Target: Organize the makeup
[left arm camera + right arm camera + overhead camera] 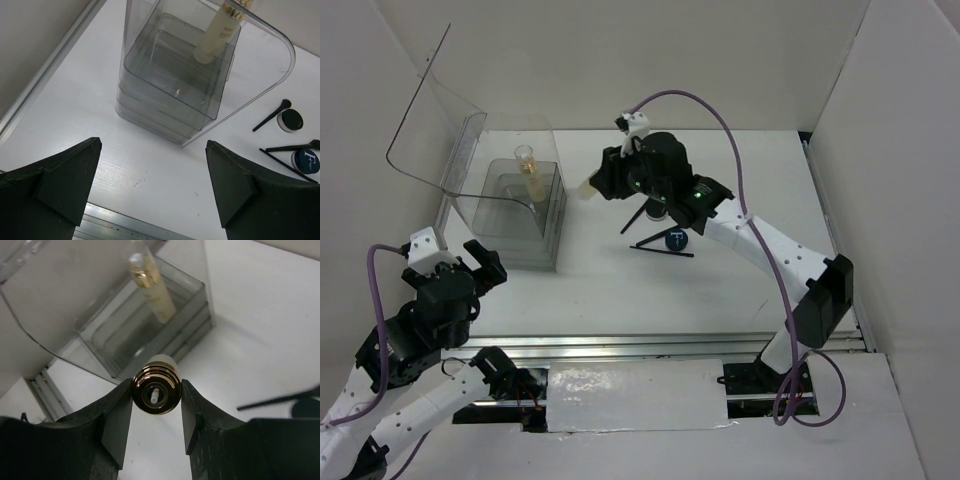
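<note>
The right gripper [156, 394] is pinching the short bottle [156, 386] by its shiny gold cap, one finger on each side. It is holding the bottle up in the air over the middle of the desk [620, 290], a bit toward the back edge. The bottle is lying sideways. Its pale bottom end is pointing at the left edge, where the clear box [510, 228] is standing with its lid up. So the box is lying straight ahead of the bottle, just beside it, and the next move is probably a short push that way and then down into the box.

The tall bottle [531, 175] is leaning inside the box, at its back side.

The left gripper [152, 145] is hanging near the front left corner. Its fingers are spread wide and holding nothing. The left arm is the nearer one.

The black compact [290, 120], the blue compact [306, 159] and the thin brushes [271, 115] are lying on the desk, right of the box.

A white letter F is showing on the blue compact. The tall bottle has tiny writing, too small to read.
</note>
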Available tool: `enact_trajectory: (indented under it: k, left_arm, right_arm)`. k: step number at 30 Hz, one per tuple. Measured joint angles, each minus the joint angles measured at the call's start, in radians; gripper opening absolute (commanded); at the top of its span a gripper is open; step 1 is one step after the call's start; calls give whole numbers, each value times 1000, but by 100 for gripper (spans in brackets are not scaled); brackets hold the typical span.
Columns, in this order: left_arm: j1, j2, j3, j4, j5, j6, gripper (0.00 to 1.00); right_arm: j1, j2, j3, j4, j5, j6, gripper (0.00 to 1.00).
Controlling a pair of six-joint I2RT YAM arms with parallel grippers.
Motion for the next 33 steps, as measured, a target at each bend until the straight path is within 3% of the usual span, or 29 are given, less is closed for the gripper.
enact_trajectory:
  k: [17,28,33]
  left_arm:
    - [9,-4,-23,31,21,24,99]
    - [16,-25,-30,37,38,32,99]
    - [16,-29,-30,42,43,34,99]
  right_arm:
    - [145,467,455,-6,-33,0,0]
    - [176,622,700,-92,8,-56,0]
    - [180,666,710,-138,24,-83,0]
